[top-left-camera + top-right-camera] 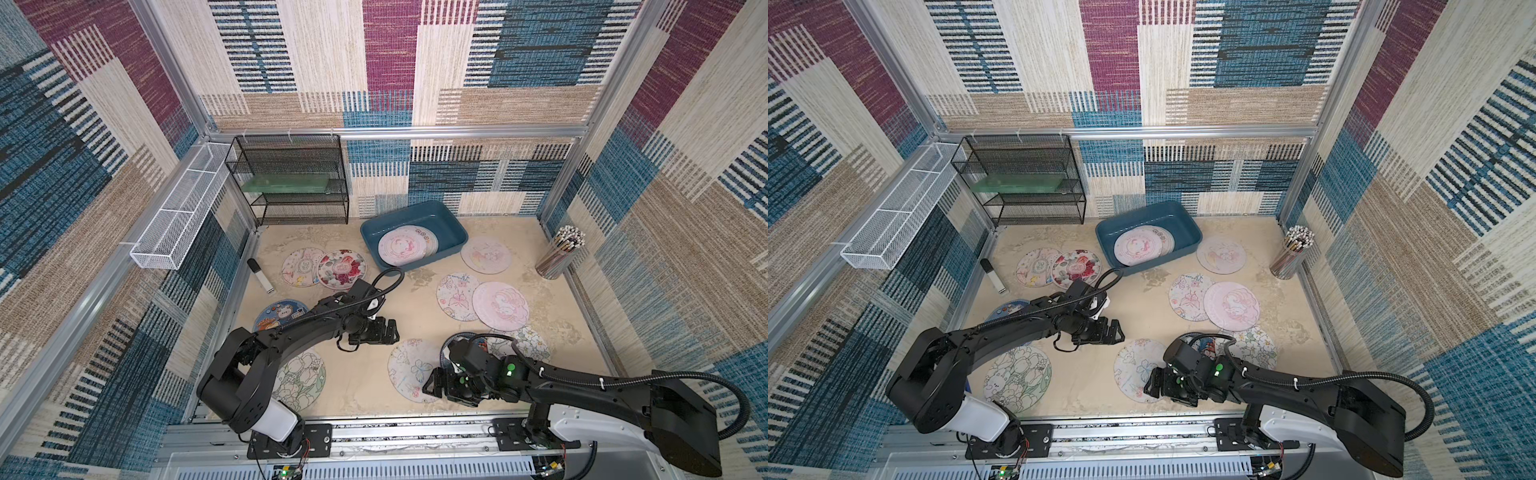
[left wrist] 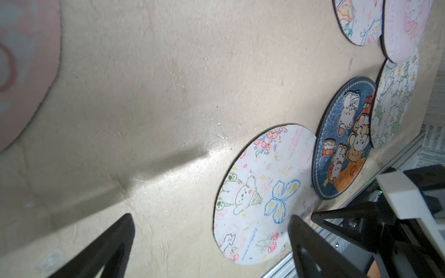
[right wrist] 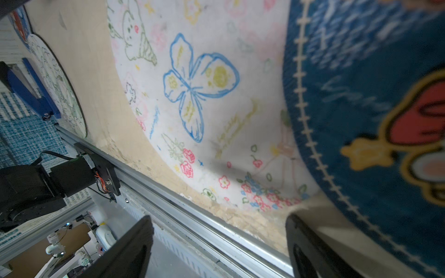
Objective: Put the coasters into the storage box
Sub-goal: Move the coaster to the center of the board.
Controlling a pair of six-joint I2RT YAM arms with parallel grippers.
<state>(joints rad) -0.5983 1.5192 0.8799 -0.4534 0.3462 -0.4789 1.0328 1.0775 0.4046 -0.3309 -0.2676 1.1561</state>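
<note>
The teal storage box (image 1: 368, 232) (image 1: 1102, 239) stands at the back of the table and holds a pink coaster (image 1: 403, 247) (image 1: 1138, 248) on top of others. Several coasters lie flat on the table. One is a white butterfly coaster (image 1: 409, 368) (image 1: 1133, 368) (image 2: 265, 192) (image 3: 204, 96) near the front, with a dark blue coaster (image 2: 342, 144) (image 3: 361, 96) beside it. My left gripper (image 1: 394, 330) (image 1: 1119, 330) (image 2: 212, 217) hovers open just behind the butterfly coaster. My right gripper (image 1: 430, 386) (image 1: 1150, 384) (image 3: 219, 217) is open at that coaster's front right edge, behind the front rail. Neither holds anything.
A red floral coaster (image 1: 341, 269), a pale one (image 1: 301, 267) and a blue one (image 1: 280, 313) lie on the left. Pink ones (image 1: 500, 306) (image 1: 485, 254) lie on the right. At the back left stand a black wire rack (image 1: 291, 178) and a white mesh basket (image 1: 178, 216). A pencil cup (image 1: 561, 253) is at the right.
</note>
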